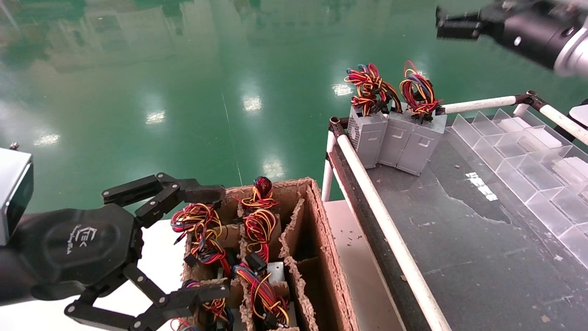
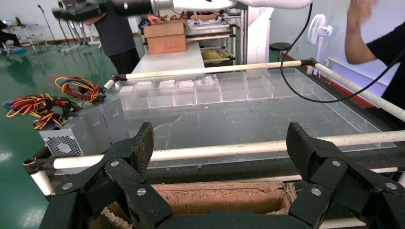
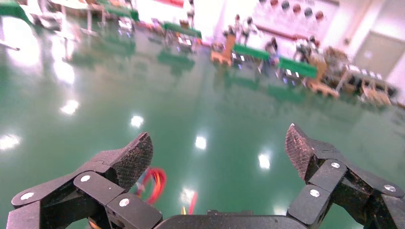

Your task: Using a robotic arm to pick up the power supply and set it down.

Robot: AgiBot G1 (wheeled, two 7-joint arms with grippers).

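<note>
Three grey power supplies (image 1: 367, 138) with looped red, yellow and black wires (image 1: 415, 94) stand upright at the far left corner of the dark table (image 1: 482, 239); the left wrist view shows them too (image 2: 71, 138). More wire bundles (image 1: 257, 225) stick up from the compartments of a cardboard box (image 1: 330, 257). My left gripper (image 1: 213, 242) is open beside that box, its jaws (image 2: 220, 145) empty. My right gripper (image 1: 443, 25) is raised high beyond the table, open and empty (image 3: 218, 151), with red wires (image 3: 153, 183) below it.
White tube rails (image 1: 390, 230) border the table. A clear plastic divider tray (image 1: 528, 156) fills its right side. A person (image 2: 377, 52) stands past the table's far side. Green floor (image 1: 206, 92) lies beyond.
</note>
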